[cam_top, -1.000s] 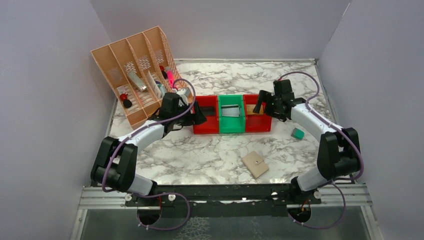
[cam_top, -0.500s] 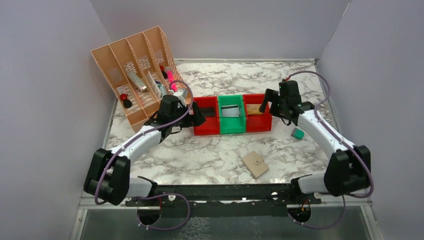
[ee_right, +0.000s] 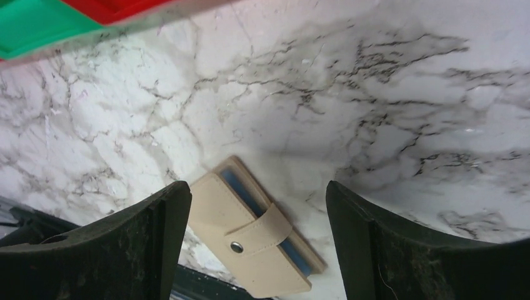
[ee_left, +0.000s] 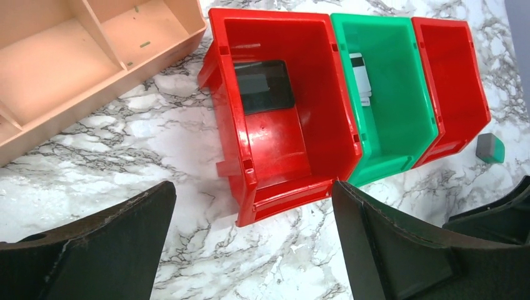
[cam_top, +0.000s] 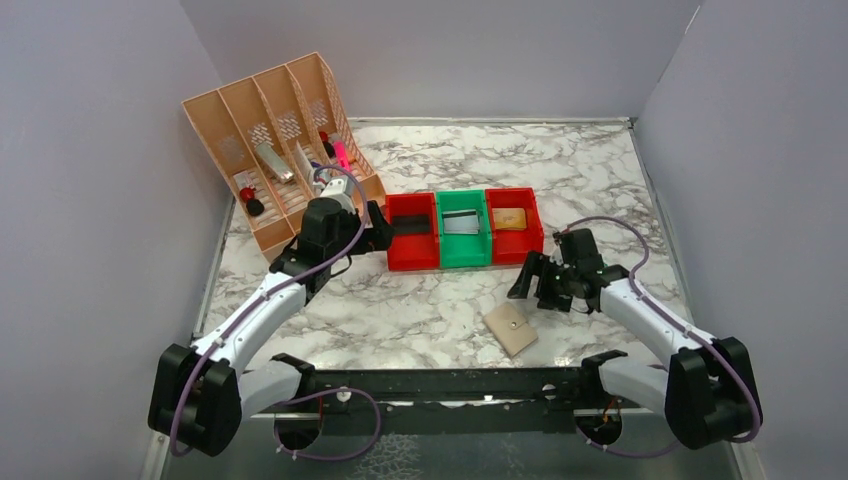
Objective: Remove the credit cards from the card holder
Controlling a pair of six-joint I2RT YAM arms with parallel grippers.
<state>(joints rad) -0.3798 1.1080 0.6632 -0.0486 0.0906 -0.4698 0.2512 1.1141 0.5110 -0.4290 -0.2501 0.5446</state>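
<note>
The tan card holder (cam_top: 511, 329) lies shut on the marble near the front edge, its flap snapped (ee_right: 237, 247) and a blue edge showing. My right gripper (cam_top: 527, 281) hovers open just behind and above it, and the card holder (ee_right: 250, 240) lies between and below the fingers (ee_right: 156, 237) without touching them. My left gripper (cam_top: 378, 233) is open and empty at the near-left corner of the left red bin (ee_left: 278, 181). A black card (ee_left: 262, 86) lies in that bin, a pale card (ee_left: 360, 78) in the green bin, and a gold card (cam_top: 511, 219) in the right red bin.
The three bins (cam_top: 463, 262) stand side by side mid-table. A peach desk organizer (cam_top: 275, 150) with pens and small items stands at the back left. A small teal block (ee_left: 490, 148) lies right of the bins. Grey walls close in on three sides.
My right arm swung from the right red bin down to the near table over the card holder, its jaws narrowing slightly. My left arm drew back from the left red bin and opened wider.
</note>
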